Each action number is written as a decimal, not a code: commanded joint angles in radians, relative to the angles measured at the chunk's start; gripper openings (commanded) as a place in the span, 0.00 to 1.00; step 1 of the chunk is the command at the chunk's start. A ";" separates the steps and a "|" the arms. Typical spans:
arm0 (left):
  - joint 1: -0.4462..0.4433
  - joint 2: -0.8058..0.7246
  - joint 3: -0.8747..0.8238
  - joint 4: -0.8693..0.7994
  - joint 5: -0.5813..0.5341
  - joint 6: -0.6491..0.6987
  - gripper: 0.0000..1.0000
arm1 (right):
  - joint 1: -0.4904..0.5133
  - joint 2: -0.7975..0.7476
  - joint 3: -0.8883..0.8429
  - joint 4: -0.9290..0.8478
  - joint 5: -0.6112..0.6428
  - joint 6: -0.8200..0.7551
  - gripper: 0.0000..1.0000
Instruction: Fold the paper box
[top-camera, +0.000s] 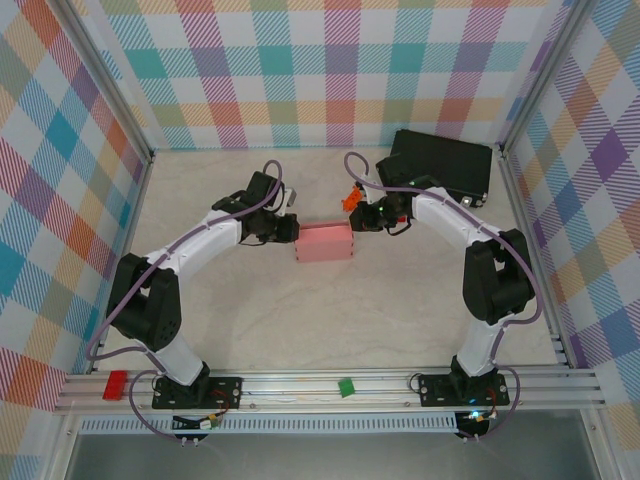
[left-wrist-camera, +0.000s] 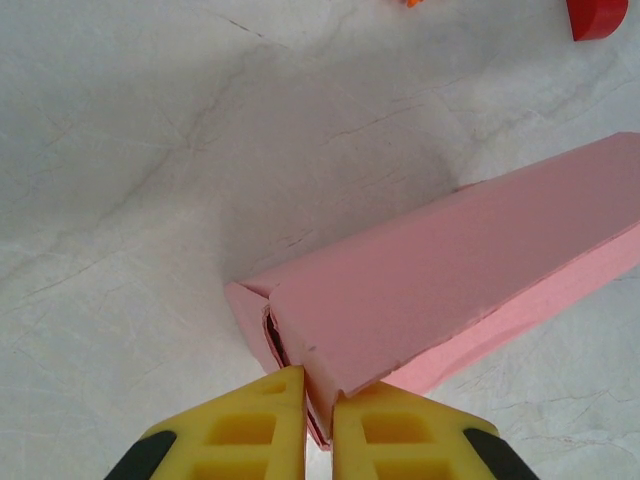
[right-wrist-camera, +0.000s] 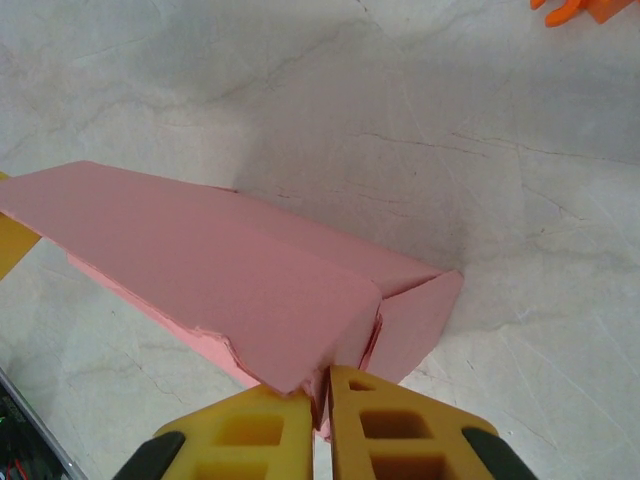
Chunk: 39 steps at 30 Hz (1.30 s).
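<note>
At frame centre on the worktop (top-camera: 400, 310), the paper box (top-camera: 324, 241) lies with its long axis left-to-right, the left claw (left-wrist-camera: 318, 390) clamped on its left end and the right claw (right-wrist-camera: 321, 392) clamped on its right end.

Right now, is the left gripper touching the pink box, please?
Touching: in the left wrist view the left gripper is shut on an edge of the pink box.

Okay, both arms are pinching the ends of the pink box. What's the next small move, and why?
Probably nudge both ends inward a little to seat the flaps. The box is already formed and lies on the table. The left jaws and right jaws are each shut on an end edge. The left flap and right flap gape slightly, not yet flush.
</note>
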 joint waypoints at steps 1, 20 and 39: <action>0.001 -0.025 -0.026 -0.014 0.007 0.021 0.13 | 0.020 0.017 -0.022 -0.030 -0.016 -0.020 0.13; -0.010 -0.041 -0.024 -0.026 -0.011 0.048 0.18 | 0.025 -0.013 -0.035 -0.035 0.005 -0.026 0.18; -0.010 -0.074 0.005 -0.043 -0.029 0.072 0.35 | 0.025 -0.074 -0.039 -0.034 0.048 -0.037 0.32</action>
